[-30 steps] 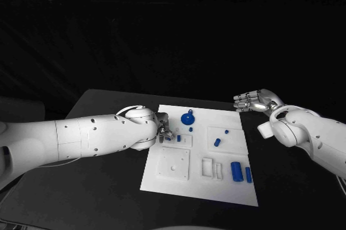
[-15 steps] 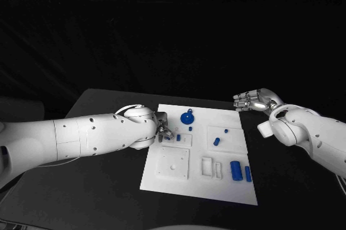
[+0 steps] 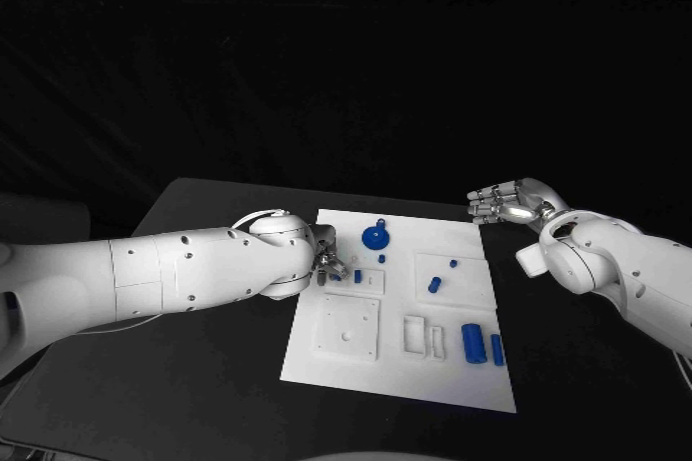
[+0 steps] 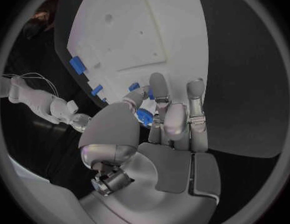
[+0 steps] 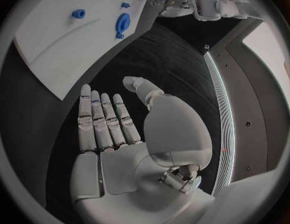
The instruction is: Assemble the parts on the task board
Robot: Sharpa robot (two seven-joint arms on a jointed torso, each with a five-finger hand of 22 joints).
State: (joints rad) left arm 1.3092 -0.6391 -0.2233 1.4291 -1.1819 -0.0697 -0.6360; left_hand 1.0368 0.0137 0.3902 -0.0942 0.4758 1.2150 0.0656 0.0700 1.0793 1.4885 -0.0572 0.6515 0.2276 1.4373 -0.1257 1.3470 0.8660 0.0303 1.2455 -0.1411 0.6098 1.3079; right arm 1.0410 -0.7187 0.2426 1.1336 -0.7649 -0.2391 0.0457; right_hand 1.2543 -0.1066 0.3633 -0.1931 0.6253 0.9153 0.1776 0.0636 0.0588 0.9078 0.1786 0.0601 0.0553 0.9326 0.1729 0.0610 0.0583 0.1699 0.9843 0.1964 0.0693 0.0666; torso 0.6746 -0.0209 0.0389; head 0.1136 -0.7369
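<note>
Left hand [image 3: 326,264]: pinching a small blue part [image 4: 144,116] over the task board [image 3: 418,376] (apparently for seating). Right hand [image 5: 114,119]: fingers apart, empty, parked aside.

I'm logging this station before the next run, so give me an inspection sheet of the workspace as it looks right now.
Surface: black table, task board in its middle.
Job's things: blue round part at the board's far edge; two blue cylinders near its right edge; small blue pieces mid-board.
Clutter: nothing seen.
Hands: left hand pinches a small blue part over the board's left side; right hand off the board's far right corner, fingers apart, holding nothing.
Cables: thin wires by the right arm.
Surroundings: dark.
</note>
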